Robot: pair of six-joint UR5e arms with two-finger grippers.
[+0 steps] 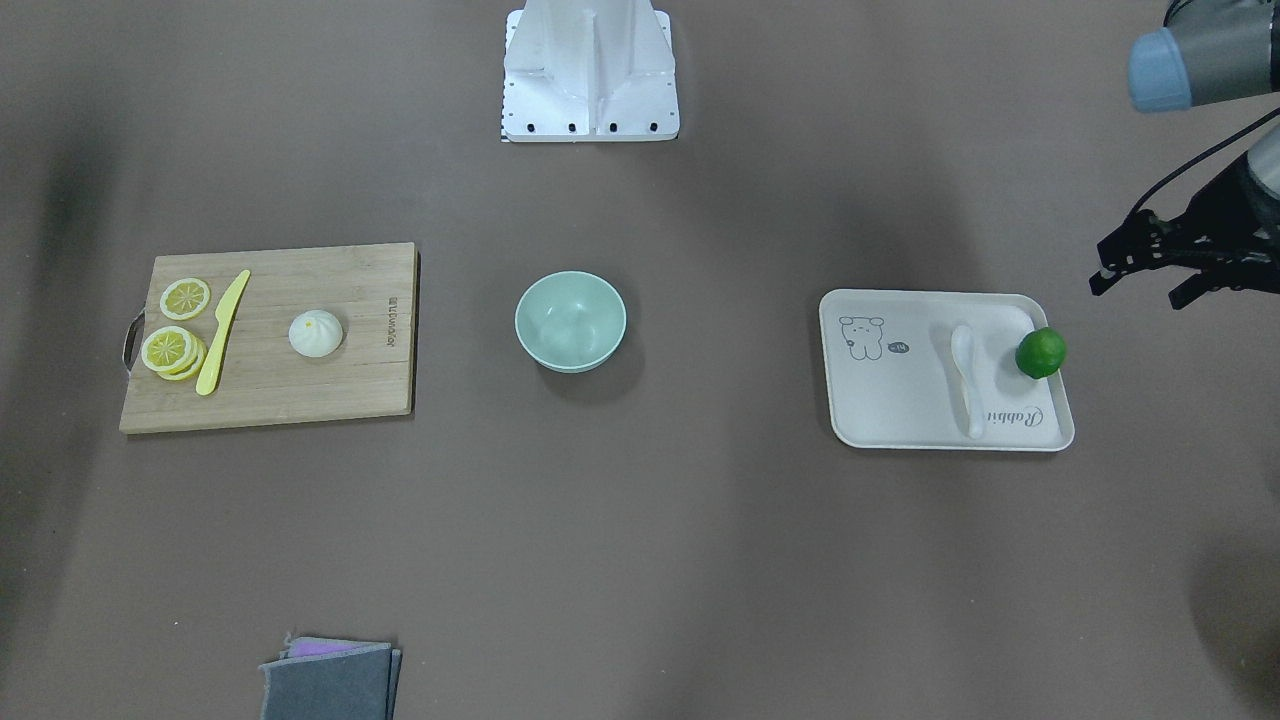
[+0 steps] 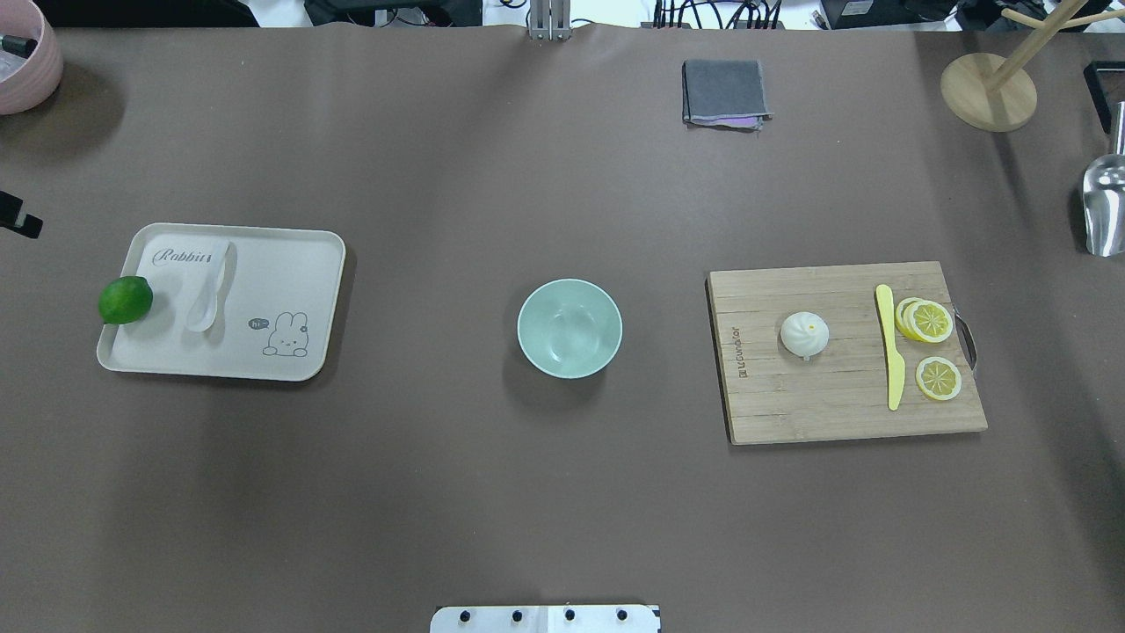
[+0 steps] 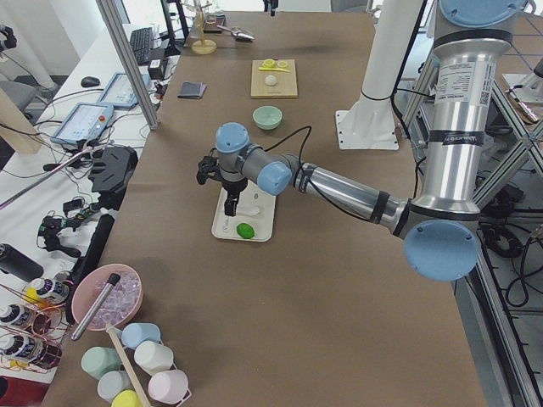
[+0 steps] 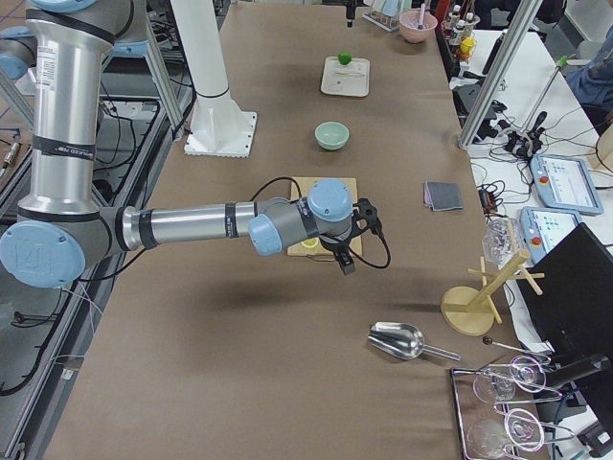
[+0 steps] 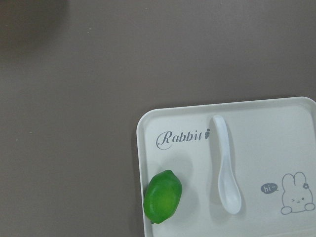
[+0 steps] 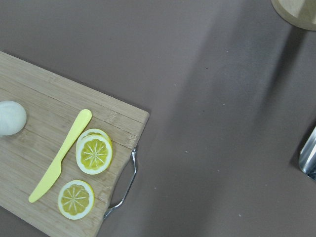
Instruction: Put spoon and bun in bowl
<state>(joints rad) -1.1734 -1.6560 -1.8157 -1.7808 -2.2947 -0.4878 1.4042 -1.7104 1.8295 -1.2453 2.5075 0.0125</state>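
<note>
Spoon (image 1: 966,378) is on the tray (image 1: 900,420), handle pointing away from the robot, with the lime (image 1: 1040,352) between it and the left gripper (image 1: 1133,290), whose fingers look apart. Bun (image 1: 316,333) is on the cutting board (image 1: 300,400), right arm's side, and the bowl (image 1: 570,320) sits mid-table. Right gripper (image 4: 347,264) only shows side-on, but it's open.

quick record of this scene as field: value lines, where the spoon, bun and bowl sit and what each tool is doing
spoon: lying on the tray, beside the lime
bun: on the cutting board, apart from the knife and lemon slices
bowl: mid-table, empty
left tool: open, holding nothing, off the tray's lime end
right tool: near the cutting board; open
</note>
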